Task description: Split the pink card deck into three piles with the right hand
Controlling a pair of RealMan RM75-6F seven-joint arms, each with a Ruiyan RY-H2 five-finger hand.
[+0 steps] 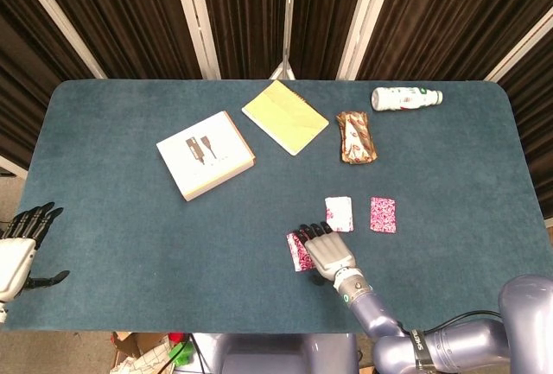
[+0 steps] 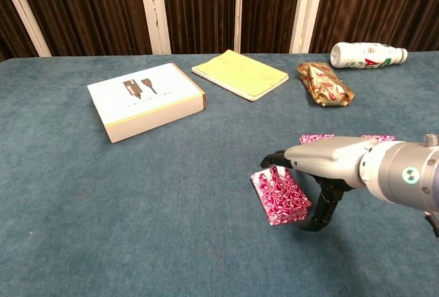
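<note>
The pink deck is in three parts. One pink-backed pile (image 1: 383, 215) (image 2: 378, 137) lies right of a second pile (image 1: 339, 213) (image 2: 317, 138) whose top shows mostly white in the head view. My right hand (image 1: 325, 253) (image 2: 328, 164) arches over the third pink pile (image 1: 299, 251) (image 2: 280, 195), which lies low and slightly tilted on the cloth. The fingertips (image 2: 274, 159) touch its far edge, and the thumb stands at its right side. My left hand (image 1: 21, 249) hangs off the table's left edge, holding nothing, fingers apart.
A white box (image 1: 205, 155) (image 2: 145, 101) lies at the left of centre. A yellow notepad (image 1: 284, 117) (image 2: 240, 73), a brown snack packet (image 1: 356, 136) (image 2: 325, 84) and a lying bottle (image 1: 406, 98) (image 2: 367, 54) sit along the far side.
</note>
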